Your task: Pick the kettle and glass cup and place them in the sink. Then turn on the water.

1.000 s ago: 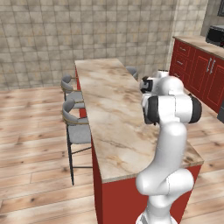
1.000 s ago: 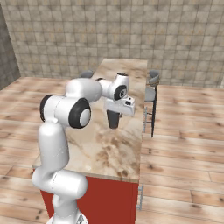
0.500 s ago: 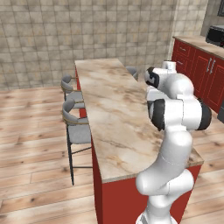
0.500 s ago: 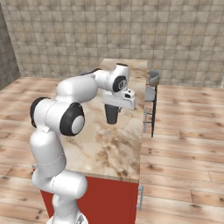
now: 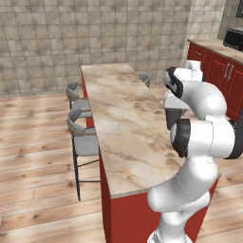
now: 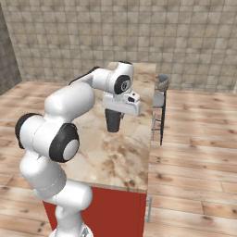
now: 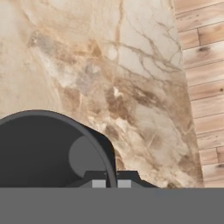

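My gripper [image 6: 114, 112] is shut on the rim of the glass cup [image 6: 112, 121], a small dark tumbler that hangs upright just above the marble island counter [image 6: 115, 157]. From the left base view the glass cup [image 5: 173, 118] shows partly behind my forearm, near the counter's right edge. In the hand view the glass cup [image 7: 39, 148] opens dark at the lower left, and the gripper [image 7: 111, 183] pinches its wall. The kettle, the sink and the water are out of view.
The island counter [image 5: 123, 118] runs away from me over a red base. Two bar stools [image 5: 83, 137] stand along its left side, and one bar stool [image 6: 159, 95] shows in the right base view. Red cabinets [image 5: 223, 71] with a dark appliance [image 5: 235, 38] stand at the far right.
The arm has swung its upper links round while the hand keeps hold of the cup. The cup has drifted a little left in the right base view.
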Robot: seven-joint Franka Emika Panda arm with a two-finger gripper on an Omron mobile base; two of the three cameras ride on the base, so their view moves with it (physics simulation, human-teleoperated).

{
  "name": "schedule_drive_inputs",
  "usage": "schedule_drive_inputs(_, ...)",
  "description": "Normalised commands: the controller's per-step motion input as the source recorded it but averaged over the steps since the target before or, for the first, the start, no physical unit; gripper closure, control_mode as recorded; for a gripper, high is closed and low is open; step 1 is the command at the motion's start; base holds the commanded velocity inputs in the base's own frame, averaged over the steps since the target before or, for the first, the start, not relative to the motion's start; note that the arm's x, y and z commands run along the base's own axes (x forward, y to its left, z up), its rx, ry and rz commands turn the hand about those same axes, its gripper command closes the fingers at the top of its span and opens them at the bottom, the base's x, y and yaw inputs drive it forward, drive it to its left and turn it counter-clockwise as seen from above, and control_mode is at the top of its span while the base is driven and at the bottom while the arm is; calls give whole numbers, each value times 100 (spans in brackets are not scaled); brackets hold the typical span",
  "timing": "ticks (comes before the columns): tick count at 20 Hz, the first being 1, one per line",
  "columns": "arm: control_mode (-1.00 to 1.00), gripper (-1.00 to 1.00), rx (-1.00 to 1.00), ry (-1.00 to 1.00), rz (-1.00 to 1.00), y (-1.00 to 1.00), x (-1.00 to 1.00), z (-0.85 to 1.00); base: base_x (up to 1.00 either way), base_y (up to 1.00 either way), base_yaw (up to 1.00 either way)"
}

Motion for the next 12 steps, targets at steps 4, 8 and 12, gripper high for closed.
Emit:
schedule_drive_inputs(4, -100, 100, 0, 0, 0, 23, -54, 40, 0, 0, 0)
schedule_drive_inputs(8, -100, 100, 0, 1, 0, 34, -30, 31, 0, 0, 0)
schedule_drive_inputs(12, -100, 100, 0, 2, 0, 33, -26, 12, 0, 0, 0)
